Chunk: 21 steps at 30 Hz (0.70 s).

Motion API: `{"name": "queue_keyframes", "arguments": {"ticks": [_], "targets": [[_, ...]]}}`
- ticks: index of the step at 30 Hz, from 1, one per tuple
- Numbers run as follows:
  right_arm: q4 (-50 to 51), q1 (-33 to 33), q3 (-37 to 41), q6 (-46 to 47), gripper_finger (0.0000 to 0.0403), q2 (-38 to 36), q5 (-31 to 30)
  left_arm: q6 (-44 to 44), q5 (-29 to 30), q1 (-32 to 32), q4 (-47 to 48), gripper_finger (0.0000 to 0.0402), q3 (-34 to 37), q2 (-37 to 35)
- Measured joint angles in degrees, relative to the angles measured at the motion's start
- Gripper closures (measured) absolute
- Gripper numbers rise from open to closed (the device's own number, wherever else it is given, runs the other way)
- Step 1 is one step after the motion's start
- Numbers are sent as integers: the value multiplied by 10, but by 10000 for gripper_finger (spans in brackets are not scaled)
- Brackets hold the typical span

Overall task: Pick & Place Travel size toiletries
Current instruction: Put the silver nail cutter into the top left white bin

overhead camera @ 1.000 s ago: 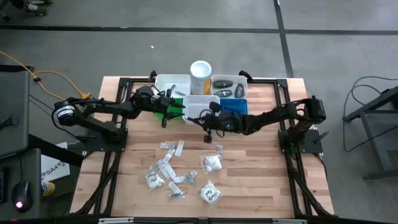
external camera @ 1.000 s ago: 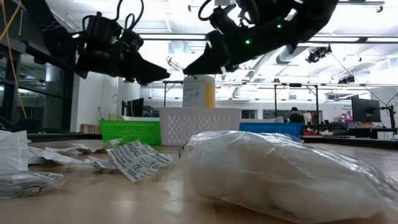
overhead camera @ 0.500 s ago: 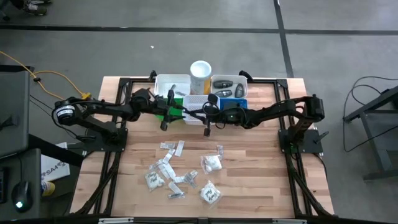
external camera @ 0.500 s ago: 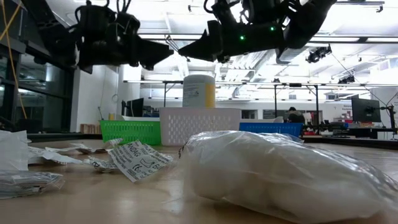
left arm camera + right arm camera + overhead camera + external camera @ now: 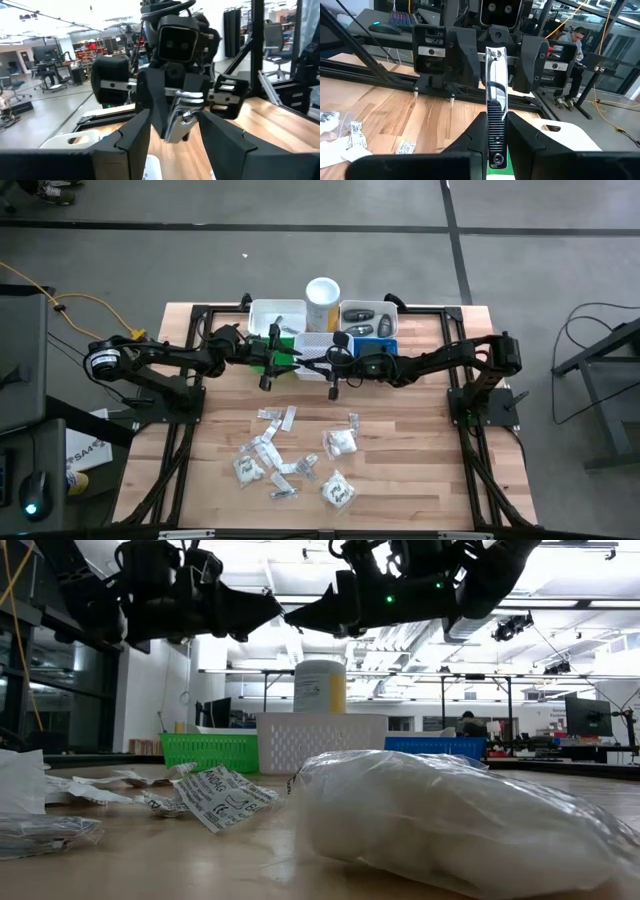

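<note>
Nail clipper, chrome, stands clamped in my right tool above the white bin; my left tool faces it, half spread, gripping nothing. Packets litter the wooden table.

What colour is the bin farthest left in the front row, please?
The bin is bright green, clearest in the low view.

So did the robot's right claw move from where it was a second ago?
Yes. The right gripper, shut on a silvery nail clipper, has risen a little by the white basket, facing the left gripper.
</note>
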State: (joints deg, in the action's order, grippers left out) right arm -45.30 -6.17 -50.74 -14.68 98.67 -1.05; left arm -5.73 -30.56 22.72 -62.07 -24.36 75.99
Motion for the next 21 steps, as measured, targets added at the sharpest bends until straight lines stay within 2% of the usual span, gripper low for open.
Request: {"name": "queue_keyframes", "arguments": {"ticks": [12,21], "targets": [[-13,0,0,-2,363,2,-2,-4,1,-26,7,238,-22,0],[-21,0,0,-5,363,2,-1,-4,11,-25,33,302,-22,0]]}}
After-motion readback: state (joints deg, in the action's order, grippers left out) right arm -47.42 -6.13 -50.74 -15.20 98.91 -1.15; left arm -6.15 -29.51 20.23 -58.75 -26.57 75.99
